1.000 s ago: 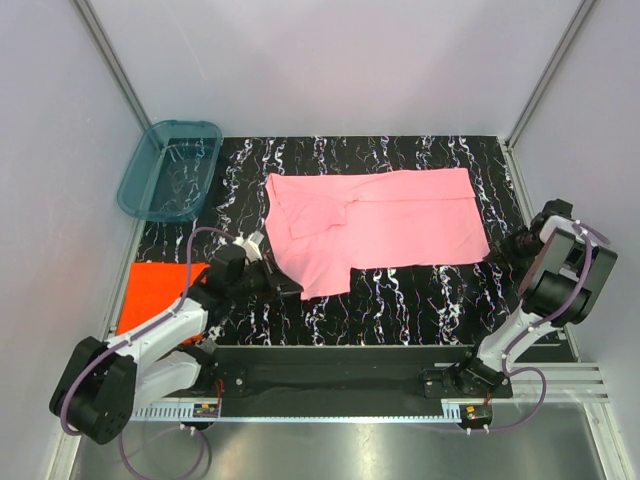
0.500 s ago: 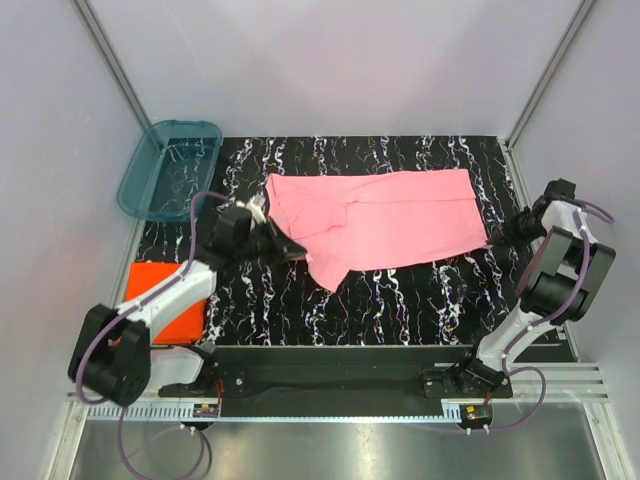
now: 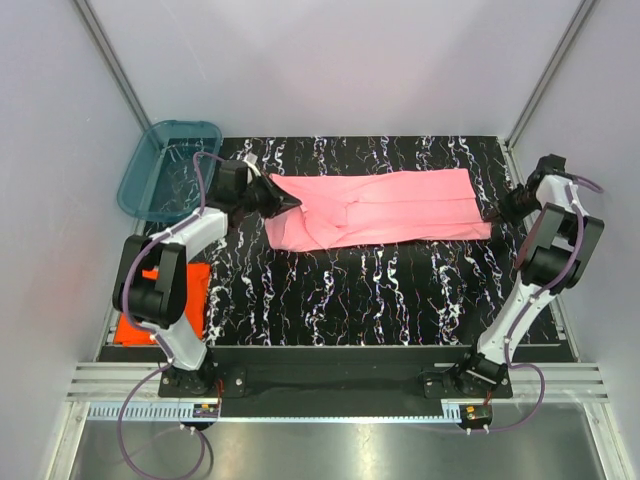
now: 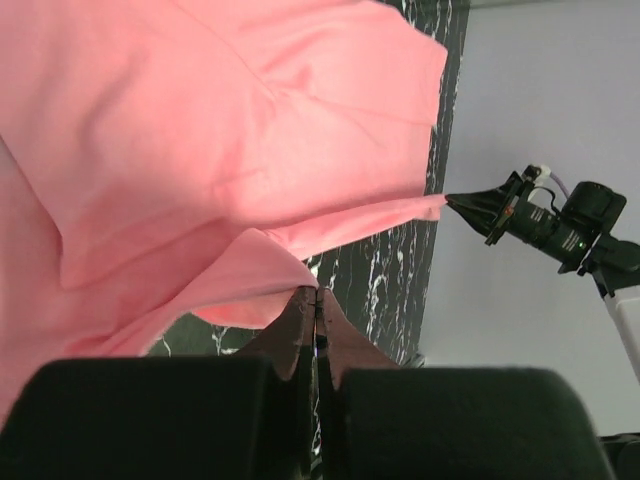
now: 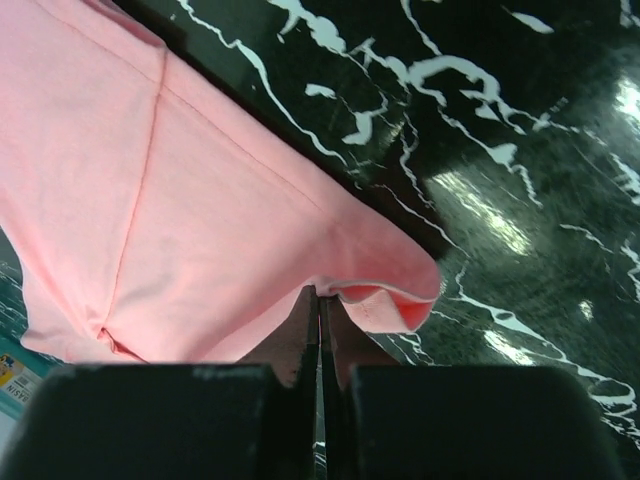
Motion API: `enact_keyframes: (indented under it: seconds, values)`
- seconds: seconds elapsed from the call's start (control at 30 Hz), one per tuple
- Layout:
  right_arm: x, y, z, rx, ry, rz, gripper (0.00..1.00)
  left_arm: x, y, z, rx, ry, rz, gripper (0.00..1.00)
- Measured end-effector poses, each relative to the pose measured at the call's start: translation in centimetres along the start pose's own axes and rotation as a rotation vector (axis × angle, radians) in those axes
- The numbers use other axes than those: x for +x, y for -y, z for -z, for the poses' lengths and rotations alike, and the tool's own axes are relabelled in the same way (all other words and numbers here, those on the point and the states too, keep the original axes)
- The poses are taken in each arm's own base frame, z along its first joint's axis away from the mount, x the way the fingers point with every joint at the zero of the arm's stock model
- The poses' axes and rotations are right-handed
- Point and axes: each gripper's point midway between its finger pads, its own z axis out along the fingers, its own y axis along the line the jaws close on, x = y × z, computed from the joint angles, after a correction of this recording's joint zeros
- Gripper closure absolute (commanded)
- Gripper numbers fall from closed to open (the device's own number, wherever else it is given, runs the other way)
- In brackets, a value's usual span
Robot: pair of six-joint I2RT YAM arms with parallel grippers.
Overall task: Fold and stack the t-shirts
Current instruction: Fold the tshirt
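Top external: pink t-shirt (image 3: 385,208) folded into long flat band.

Near half of tabletop (image 3: 380,300) open; pink t-shirt (image 3: 400,205) stretches across far strip, teal tub (image 3: 170,170) fills far-left corner, orange-red t-shirt (image 3: 197,290) on left edge.

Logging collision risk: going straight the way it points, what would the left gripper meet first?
More of the pink t-shirt it grips: the left gripper points rightward across that cloth. The right gripper lies beyond, depth unclear.
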Motion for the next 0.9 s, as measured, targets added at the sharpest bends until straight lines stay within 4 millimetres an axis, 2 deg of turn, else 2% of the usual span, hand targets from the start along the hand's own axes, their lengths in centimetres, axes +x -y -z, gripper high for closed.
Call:
enact_keyframes:
  seconds: [0.2, 0.37, 0.57, 0.9]
  values:
    - [-0.9, -2.1, -1.3, -0.009, -0.007, 0.034, 1.0, -2.9, -0.1, -1.0, 0.008, 0.029, 0.026, 1.0]
    - [-1.7, -3.4, -1.8, -0.02, -0.002, 0.051, 1.0, -4.3, 0.7, -1.3, 0.031, 0.044, 0.028, 1.0]
    - [-2.4, -3.7, -2.1, -0.02, 0.0, 0.051, 1.0, -5.5, 1.0, -1.9, 0.043, 0.053, 0.033, 1.0]
    - [-3.1, -3.7, -3.9, -0.01, -0.022, 0.044, 1.0, -7.9, 1.2, -1.8, 0.05, 0.088, 0.05, 1.0]
